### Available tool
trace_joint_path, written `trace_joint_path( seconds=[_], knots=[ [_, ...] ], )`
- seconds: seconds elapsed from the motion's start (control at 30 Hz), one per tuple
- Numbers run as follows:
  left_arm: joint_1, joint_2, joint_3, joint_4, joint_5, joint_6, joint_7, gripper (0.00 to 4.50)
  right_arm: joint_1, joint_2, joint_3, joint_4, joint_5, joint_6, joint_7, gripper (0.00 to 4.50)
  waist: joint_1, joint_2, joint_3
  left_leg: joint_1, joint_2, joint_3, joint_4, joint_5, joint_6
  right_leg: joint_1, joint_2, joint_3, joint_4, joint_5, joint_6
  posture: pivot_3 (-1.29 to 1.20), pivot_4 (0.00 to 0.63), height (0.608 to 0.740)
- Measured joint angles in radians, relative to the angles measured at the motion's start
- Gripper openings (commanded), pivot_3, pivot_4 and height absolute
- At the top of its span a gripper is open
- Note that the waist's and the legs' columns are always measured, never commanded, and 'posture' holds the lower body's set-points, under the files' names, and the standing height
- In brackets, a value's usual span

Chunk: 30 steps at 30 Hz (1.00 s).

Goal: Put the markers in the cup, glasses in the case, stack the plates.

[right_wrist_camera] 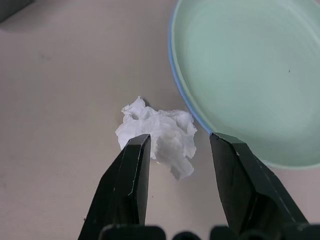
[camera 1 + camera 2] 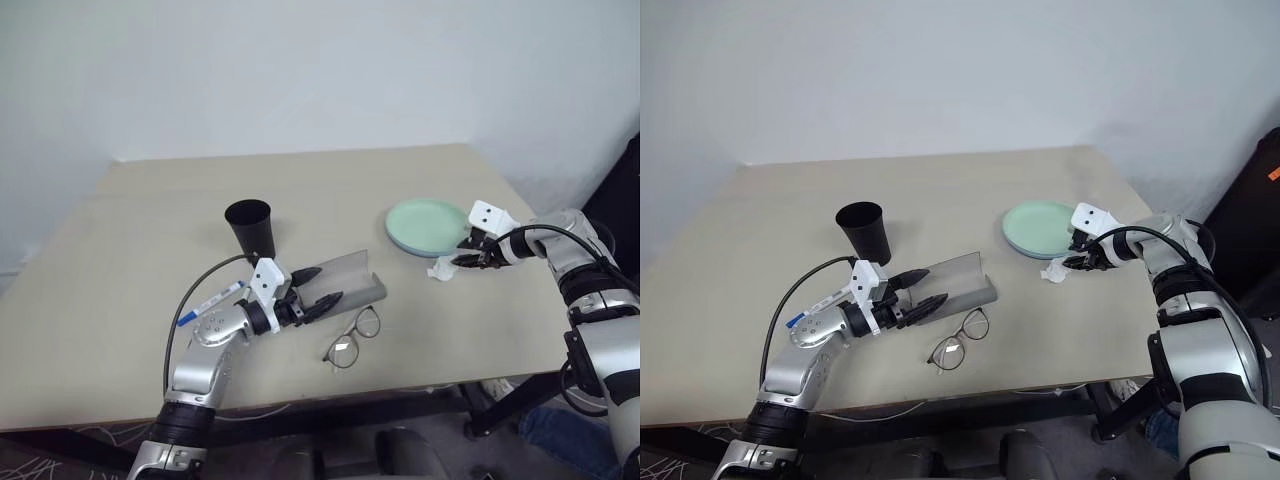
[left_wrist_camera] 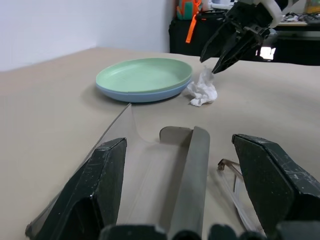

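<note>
Item: glasses [image 2: 352, 338], lenses flat on the table [image 2: 120, 300], just beside the open grey case [image 2: 350, 282] on its near side, long axis roughly along the case. Left gripper [image 2: 312, 288]: nearer arm, fingers spread, nothing held, over the case. Right gripper [image 2: 468, 252]: parted, empty, above the crumpled tissue [image 1: 159, 132] beside the stacked plates [image 2: 425, 226]. Marker [image 2: 210, 302] lies left of the cup [image 2: 250, 228]

Soft even light, faint shadows, sharp focus

Beige table [image 2: 120, 290], cup [image 2: 250, 228], case [image 2: 352, 279], glasses [image 2: 354, 338], tissue [image 2: 441, 267]
</note>
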Motion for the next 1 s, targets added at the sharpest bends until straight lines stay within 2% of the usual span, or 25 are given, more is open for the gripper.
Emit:
trace_joint_path(
  seconds=[0.33,0.43,0.57,0.6,1.0],
  knots=[
    [-0.001,-0.001,0.000,0.004,0.001,0.000,-0.007,3.57,0.011,0.012,-0.007,0.009,-0.001,0.046,-0.042,2.03,0.001,0.000,0.000,-0.001,0.000,0.000,0.000,0.000,0.000,0.000,0.000,0.000,-0.001,0.000,0.000,0.00,0.000,0.740],
    [-0.001,-0.001,0.000,0.004,0.001,0.000,-0.007,3.57,0.011,0.013,-0.007,0.014,0.000,0.060,-0.041,1.43,0.000,0.000,0.000,-0.001,0.000,0.000,0.000,0.000,0.000,0.000,0.000,0.000,-0.001,0.000,0.000,0.00,0.000,0.740],
    [-0.001,-0.001,0.000,0.004,0.001,0.000,-0.007,3.57,0.011,0.013,-0.007,0.018,0.000,0.073,-0.032,0.17,0.000,0.000,0.000,-0.001,0.000,0.000,0.000,0.000,0.000,0.000,0.000,0.000,-0.001,0.000,0.000,0.00,0.000,0.740],
    [-0.001,-0.001,0.000,0.004,0.001,0.000,-0.007,3.57,0.011,0.013,-0.007,0.018,0.000,0.077,-0.030,0.03,0.000,0.000,0.000,-0.001,0.000,0.000,0.000,0.000,0.000,0.000,0.000,0.000,-0.001,0.000,0.000,0.00,0.000,0.740],
    [-0.001,-0.001,0.000,0.004,0.002,-0.001,-0.006,3.57,0.011,-0.015,-0.023,-0.070,0.045,0.072,0.121,0.03,0.001,0.000,0.000,-0.001,0.000,-0.001,0.000,0.000,0.000,-0.001,0.000,0.000,-0.001,0.000,0.000,0.00,0.000,0.740]
  ],
)
